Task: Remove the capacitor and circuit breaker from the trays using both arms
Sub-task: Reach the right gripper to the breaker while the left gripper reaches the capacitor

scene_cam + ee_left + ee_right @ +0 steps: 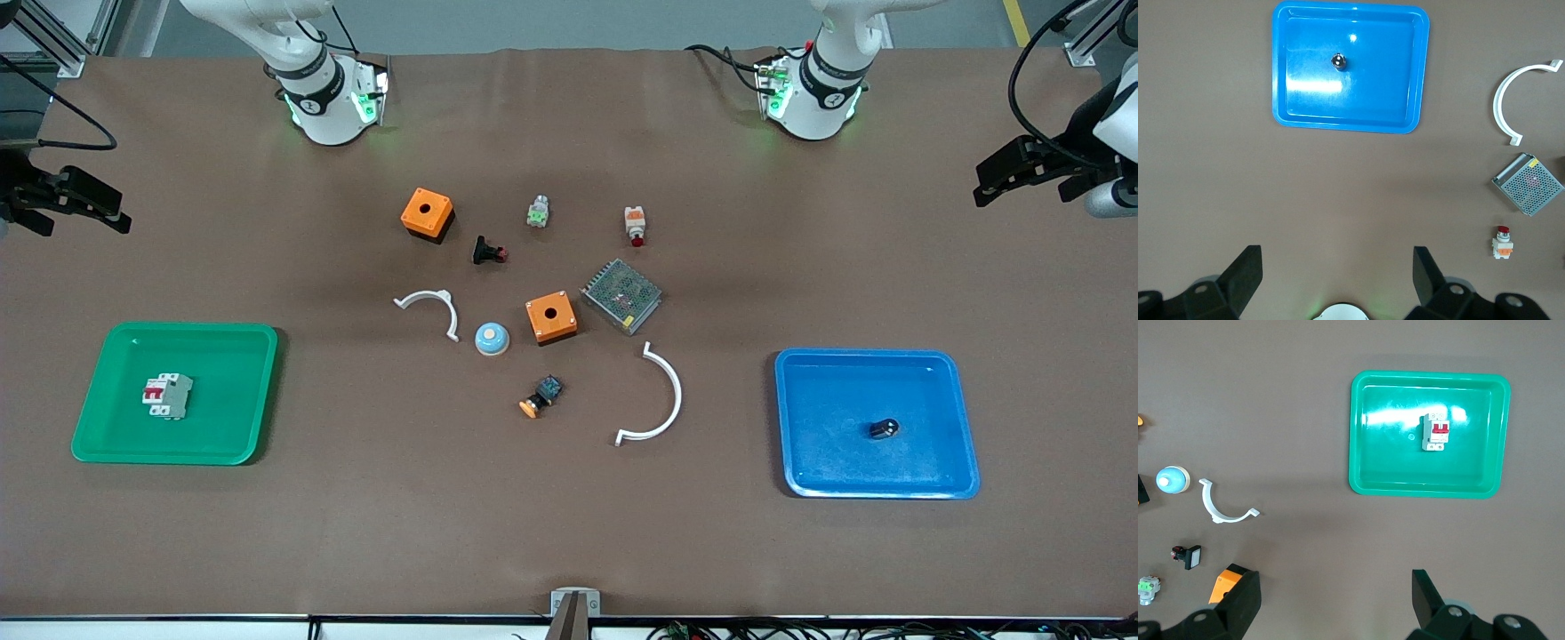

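Observation:
The capacitor (884, 428), a tiny black cylinder, lies in the blue tray (960, 418) at the left arm's end of the table; it also shows in the left wrist view (1339, 61). The breaker (167, 396), a grey-white block with red levers, lies in the green tray (107, 391) at the right arm's end; it also shows in the right wrist view (1435, 432). My left gripper (982, 184) is open and empty, up over bare table (1337, 267). My right gripper (89, 218) is open and empty, up over bare table (1335, 587).
In the table's middle lie two orange boxes (428, 213) (551, 317), a mesh-covered metal box (621, 295), two white arcs (431, 307) (662, 400), a blue dome (492, 339), a black flanged button (488, 252), an orange-capped button (540, 397) and a white-orange part (635, 226).

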You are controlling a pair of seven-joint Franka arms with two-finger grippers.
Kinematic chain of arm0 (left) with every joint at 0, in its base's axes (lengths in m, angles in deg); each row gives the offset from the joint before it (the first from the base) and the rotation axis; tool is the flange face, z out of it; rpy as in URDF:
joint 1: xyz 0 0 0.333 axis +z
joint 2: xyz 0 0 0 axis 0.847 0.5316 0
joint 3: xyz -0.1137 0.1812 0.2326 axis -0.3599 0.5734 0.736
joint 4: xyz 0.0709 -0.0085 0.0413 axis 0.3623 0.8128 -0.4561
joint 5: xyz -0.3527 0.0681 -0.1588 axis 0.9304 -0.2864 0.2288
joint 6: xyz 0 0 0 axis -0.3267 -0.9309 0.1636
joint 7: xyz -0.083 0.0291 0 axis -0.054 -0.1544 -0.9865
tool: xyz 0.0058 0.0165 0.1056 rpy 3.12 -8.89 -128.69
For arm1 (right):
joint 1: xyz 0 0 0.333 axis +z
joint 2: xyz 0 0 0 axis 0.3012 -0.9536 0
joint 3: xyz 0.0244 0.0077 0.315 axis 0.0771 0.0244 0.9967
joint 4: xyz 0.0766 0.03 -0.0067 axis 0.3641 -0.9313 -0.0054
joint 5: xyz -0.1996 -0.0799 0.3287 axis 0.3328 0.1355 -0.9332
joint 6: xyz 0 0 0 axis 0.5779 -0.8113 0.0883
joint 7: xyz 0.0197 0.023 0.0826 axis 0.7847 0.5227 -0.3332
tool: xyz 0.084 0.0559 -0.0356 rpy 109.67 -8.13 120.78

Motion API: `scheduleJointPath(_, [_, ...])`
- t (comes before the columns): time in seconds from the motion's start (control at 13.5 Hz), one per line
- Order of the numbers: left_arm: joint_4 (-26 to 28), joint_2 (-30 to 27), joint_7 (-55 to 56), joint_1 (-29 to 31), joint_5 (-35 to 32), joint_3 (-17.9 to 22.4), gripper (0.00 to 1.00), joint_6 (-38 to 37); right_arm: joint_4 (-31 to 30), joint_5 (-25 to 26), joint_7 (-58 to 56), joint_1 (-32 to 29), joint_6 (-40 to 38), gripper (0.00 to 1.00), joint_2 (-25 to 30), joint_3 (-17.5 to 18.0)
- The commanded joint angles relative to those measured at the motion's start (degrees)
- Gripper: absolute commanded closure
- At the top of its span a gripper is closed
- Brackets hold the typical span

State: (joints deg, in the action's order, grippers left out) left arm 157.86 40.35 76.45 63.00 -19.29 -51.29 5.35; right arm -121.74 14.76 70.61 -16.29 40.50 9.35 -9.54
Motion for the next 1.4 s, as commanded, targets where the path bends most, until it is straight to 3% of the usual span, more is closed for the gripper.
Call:
scheduleJointPath(0.0, [-0.69, 0.41, -0.73, 0.59, -0.47, -0.03, 0.01, -0.3, -0.89, -0.21, 0.21, 0.43, 0.03, 0.0, 1.27, -0.18])
scheduleJointPath(0.3, [-2.79, 5.06, -0.73, 0.68, -0.64, 0.15, 0.01, 0.75, -0.19, -0.21, 0.73, 0.43, -0.14, 0.0, 1.18, -0.18])
scheduleJointPath(0.52, [-0.96, 9.98, -0.55, 0.24, -1.16, 0.33, 0.0, 8.91, 1.22, 0.58, 0.47, -0.18, 0.29, 0.0, -2.75, -0.45])
scheduleJointPath(0.89, [8.61, 18.15, 2.95, 0.59, -4.24, 0.41, 0.01, 29.62, 2.19, 0.58, -1.02, -3.86, 12.4, 0.0, -16.2, -0.62])
scheduleJointPath(1.33, [8.54, 30.46, 2.97, 1.82, -4.42, 0.68, 0.01, 42.3, 1.57, -0.38, -11.11, -11.96, 28.31, 0.0, -30.88, -0.45])
